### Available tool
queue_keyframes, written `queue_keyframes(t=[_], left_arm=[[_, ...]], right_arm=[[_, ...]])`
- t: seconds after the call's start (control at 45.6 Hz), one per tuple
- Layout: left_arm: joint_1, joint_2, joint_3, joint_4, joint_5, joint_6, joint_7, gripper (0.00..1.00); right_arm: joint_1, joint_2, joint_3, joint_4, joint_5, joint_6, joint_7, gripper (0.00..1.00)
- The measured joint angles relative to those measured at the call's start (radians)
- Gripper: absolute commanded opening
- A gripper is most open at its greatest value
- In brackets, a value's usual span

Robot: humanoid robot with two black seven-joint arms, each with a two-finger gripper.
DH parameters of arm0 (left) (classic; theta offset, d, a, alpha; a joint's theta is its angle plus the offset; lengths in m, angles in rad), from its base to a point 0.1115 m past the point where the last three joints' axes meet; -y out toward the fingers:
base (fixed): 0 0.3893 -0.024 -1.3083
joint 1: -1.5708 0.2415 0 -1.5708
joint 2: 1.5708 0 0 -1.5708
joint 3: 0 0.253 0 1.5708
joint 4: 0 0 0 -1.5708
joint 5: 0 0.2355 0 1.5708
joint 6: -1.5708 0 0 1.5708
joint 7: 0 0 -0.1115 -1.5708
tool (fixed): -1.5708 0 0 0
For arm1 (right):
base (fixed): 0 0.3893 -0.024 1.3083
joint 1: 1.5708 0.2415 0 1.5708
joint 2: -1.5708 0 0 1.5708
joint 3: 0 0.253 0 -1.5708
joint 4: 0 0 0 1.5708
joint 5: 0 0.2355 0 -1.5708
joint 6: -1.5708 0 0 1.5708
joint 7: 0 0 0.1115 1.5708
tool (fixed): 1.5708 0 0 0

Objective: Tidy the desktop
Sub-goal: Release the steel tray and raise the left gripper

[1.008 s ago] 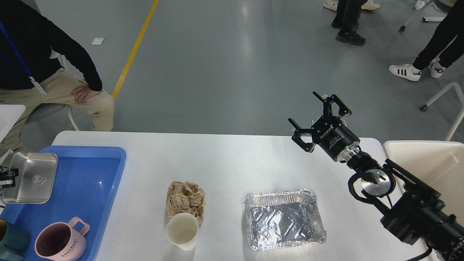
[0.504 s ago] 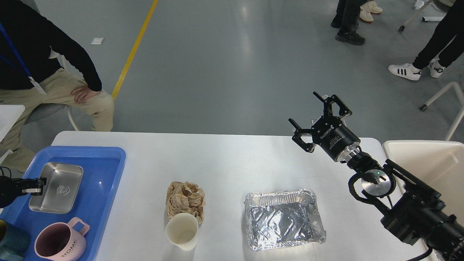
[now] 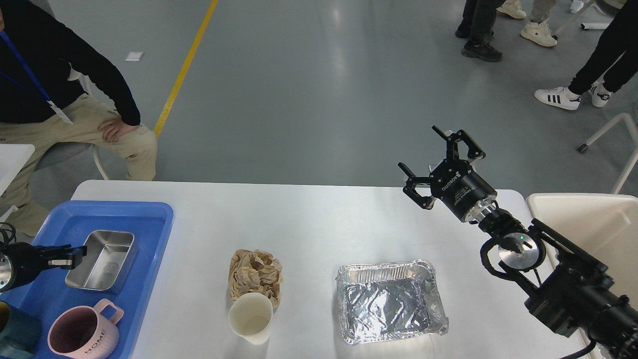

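Note:
The white desktop [image 3: 309,224] carries a crumpled brown paper wad [image 3: 255,271], a paper cup [image 3: 250,316] standing by it, and an empty foil tray [image 3: 389,301]. At the left, my left gripper [image 3: 70,256] is shut on the left rim of a steel tin [image 3: 104,259], which sits tilted inside the blue tray [image 3: 149,214]. My right gripper [image 3: 417,147] is open and holds nothing, raised over the desktop's far right part.
A pink mug [image 3: 82,334] and a dark teal cup [image 3: 15,334] stand in the blue tray's near end. A cream bin [image 3: 593,224] is beside the desktop's right edge. A seated person [image 3: 75,114] is at the far left, and others stand farther back.
My left gripper has carried the steel tin to the right, from the tray's left edge to its middle. The right arm has stayed still.

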Motion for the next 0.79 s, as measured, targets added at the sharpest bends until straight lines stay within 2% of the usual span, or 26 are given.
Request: queue_keyframes(t=[0.066, 0.153, 0.175, 0.329, 0.482, 0.789], left_arm=[[-0.003, 0.002, -0.007, -0.012, -0.029, -0.001, -0.007, 0.65], [-0.008, 0.015, -0.016, -0.043, -0.109, -0.002, -0.011, 0.88], [-0.011, 0.019, -0.019, -0.054, -0.137, -0.003, -0.011, 0.91], [-0.044, 0.086, -0.051, -0.148, -0.439, -0.03, -0.012, 0.97], [-0.05, 0.09, -0.129, -0.182, -0.667, -0.042, -0.011, 0.97], [0.043, 0.048, -0.372, -0.271, -0.906, -0.016, -0.014, 0.97]], right_arm=[[-0.001, 0.001, 0.0, -0.001, 0.0, 0.0, 0.0, 1.0], [-0.002, 0.002, 0.0, -0.001, 0.0, -0.001, 0.0, 1.0], [-0.002, 0.003, -0.001, -0.001, 0.0, -0.001, 0.0, 1.0], [-0.002, 0.002, -0.005, -0.004, 0.0, -0.003, 0.0, 1.0], [0.004, -0.002, -0.01, -0.004, -0.001, -0.007, -0.001, 1.0], [0.013, -0.007, -0.022, -0.006, -0.004, -0.022, -0.003, 1.0]])
